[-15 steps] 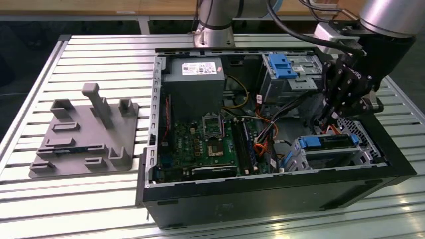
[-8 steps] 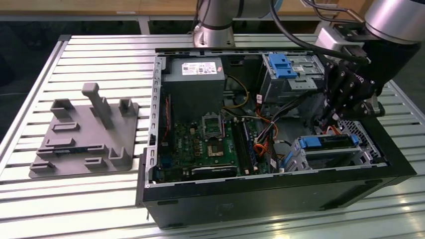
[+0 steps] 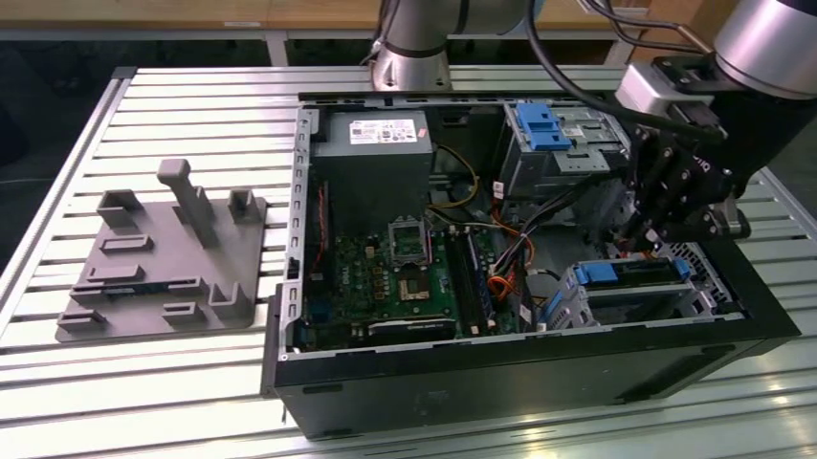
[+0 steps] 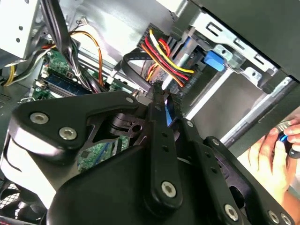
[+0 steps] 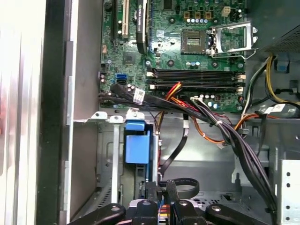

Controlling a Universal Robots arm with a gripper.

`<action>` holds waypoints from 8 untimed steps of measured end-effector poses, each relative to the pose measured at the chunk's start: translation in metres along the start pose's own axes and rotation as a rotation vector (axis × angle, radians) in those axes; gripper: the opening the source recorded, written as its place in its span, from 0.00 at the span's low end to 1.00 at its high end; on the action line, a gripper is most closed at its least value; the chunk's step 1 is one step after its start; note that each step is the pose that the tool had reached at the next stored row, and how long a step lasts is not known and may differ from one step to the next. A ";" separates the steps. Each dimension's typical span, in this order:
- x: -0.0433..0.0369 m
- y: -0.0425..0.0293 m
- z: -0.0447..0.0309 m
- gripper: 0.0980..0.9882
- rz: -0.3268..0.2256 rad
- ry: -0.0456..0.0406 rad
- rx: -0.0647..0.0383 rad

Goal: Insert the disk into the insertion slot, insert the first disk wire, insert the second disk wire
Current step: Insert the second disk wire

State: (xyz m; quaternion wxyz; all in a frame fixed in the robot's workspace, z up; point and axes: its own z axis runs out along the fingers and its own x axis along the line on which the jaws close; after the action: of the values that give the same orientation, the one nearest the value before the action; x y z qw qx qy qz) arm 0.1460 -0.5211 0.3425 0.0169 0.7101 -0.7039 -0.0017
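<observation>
- Exterior view: the open computer case (image 3: 511,361) lies on a slatted metal table (image 3: 191,382). A gray fixture plate (image 3: 160,258) sits close beside it, toward the exterior view's left.
- The disk (image 3: 629,274) is seated in the insertion slot (image 3: 645,304), in the case corner toward the exterior view's right. Its blue carrier edge faces the motherboard (image 3: 383,277).
- The gripper (image 3: 634,244) hangs inside the case, just above the carrier end of the disk. The case wall is close on one side and the taller cage (image 3: 568,158) with its blue latch (image 3: 542,129) on the other, so room is tight.
- First wrist view: the gripper (image 5: 161,188) points down beside the slot's sheet-metal edge (image 5: 115,154). The disk's blue carrier (image 5: 137,146) is just ahead of it. A black cable bundle (image 5: 234,140) runs across the open floor between the slot and the motherboard edge. A flat black cable (image 5: 185,185) loops near the gripper.
- Second wrist view: the gripper (image 4: 163,101) is close to a red, yellow and black wire bundle (image 4: 164,54) that crowds the slot mouth (image 4: 243,56). The blue carrier tab (image 4: 213,60) shows beyond the bundle.
- Gripper state: it is nearly closed. Something blue shows at its tip, but a grip cannot be confirmed.
- A person's hand (image 4: 276,147) rests outside the case wall, holding a small object.
</observation>
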 end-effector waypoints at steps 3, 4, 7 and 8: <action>0.0042 -0.0003 0.0002 0.11 0.000 -0.0019 0.000; 0.0051 -0.0003 0.0002 0.11 0.000 -0.0024 0.000; 0.0052 -0.0003 0.0001 0.11 0.000 -0.0026 0.000; 0.0053 -0.0003 0.0002 0.11 0.000 -0.0025 0.000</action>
State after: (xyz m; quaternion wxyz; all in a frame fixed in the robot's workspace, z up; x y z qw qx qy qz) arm 0.1464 -0.5264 0.3424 0.0160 0.7102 -0.7039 -0.0026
